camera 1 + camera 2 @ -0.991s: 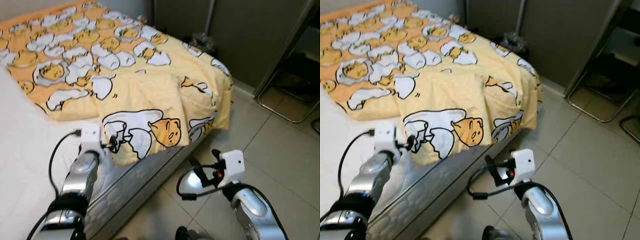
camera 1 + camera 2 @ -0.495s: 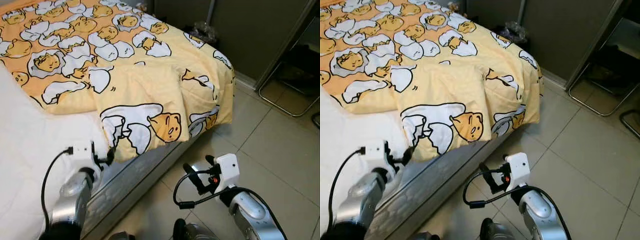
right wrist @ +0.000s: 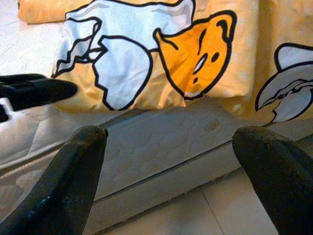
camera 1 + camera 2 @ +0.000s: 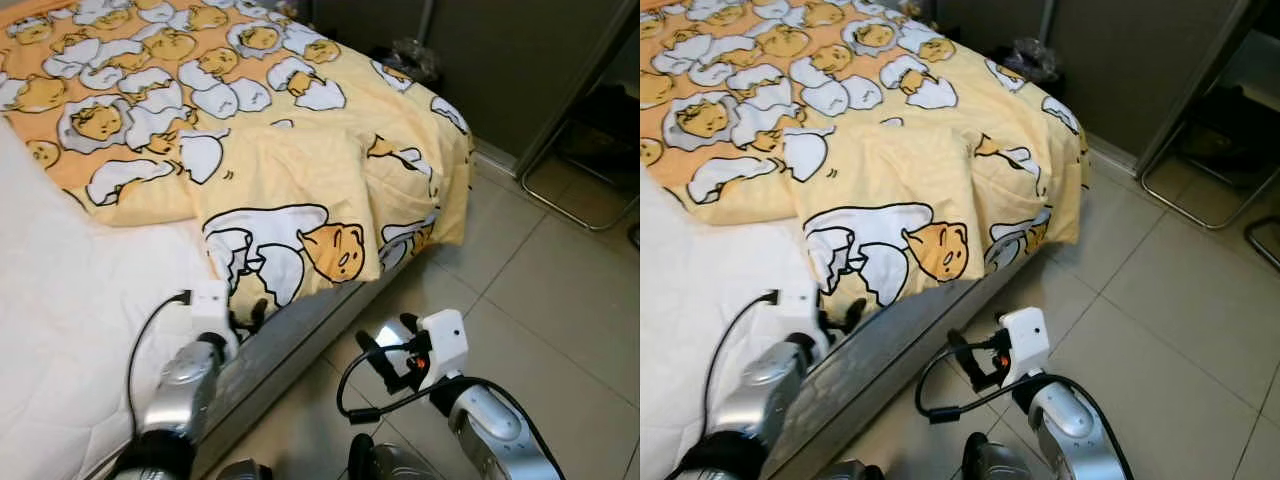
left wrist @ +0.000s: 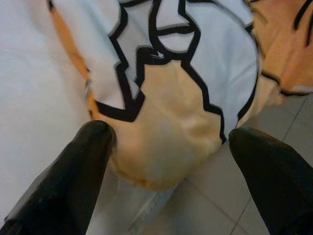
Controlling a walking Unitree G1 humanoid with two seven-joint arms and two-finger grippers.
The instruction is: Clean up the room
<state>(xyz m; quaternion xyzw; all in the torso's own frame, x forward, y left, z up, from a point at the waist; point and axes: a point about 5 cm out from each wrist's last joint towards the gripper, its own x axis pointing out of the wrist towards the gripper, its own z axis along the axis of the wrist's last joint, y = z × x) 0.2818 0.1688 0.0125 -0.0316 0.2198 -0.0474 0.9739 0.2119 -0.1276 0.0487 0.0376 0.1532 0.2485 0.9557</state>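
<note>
Left gripper (image 5: pixel 166 161) has moved down to yellow egg-print quilt (image 4: pixel 290 190) corner on white mattress (image 4: pixel 70 330), fingers spread; right gripper (image 3: pixel 171 161) spread to the right. Grab likely next.

Both arms forward, both tools spread open.

The left tool (image 4: pixel 252 312) reaches to the bed's (image 4: pixel 80 300) side edge, its black fingers (image 5: pixel 73 171) parted wide. The right tool (image 4: pixel 385 345) hovers higher, beside the bed, fingers likewise apart.
</note>
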